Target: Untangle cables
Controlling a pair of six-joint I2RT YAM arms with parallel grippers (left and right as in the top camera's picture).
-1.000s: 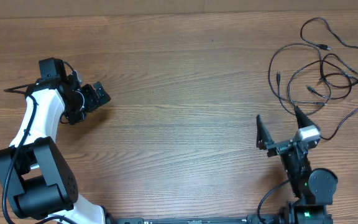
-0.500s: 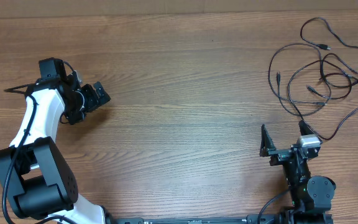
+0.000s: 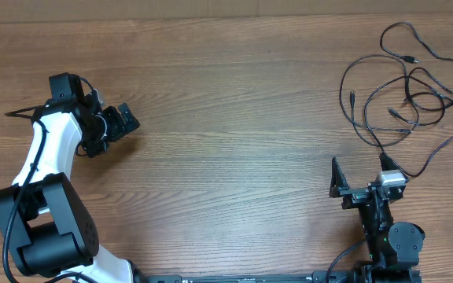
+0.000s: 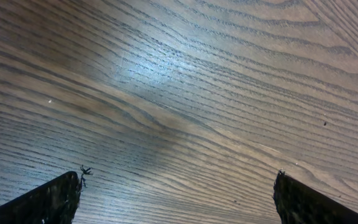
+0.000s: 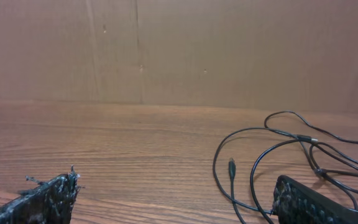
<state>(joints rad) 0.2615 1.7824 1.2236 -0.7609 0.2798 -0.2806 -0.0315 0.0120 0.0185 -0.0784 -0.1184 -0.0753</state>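
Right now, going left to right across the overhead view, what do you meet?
left gripper → right gripper → cables, which run on to the right edge.

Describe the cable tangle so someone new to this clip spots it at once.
From overhead, take the wooden table and go to its far right corner, just beyond the open right gripper. There lie the cables, a heap of thin black loops with small plug ends. Unlike the robot's thicker black wires, they lie free on the wood.
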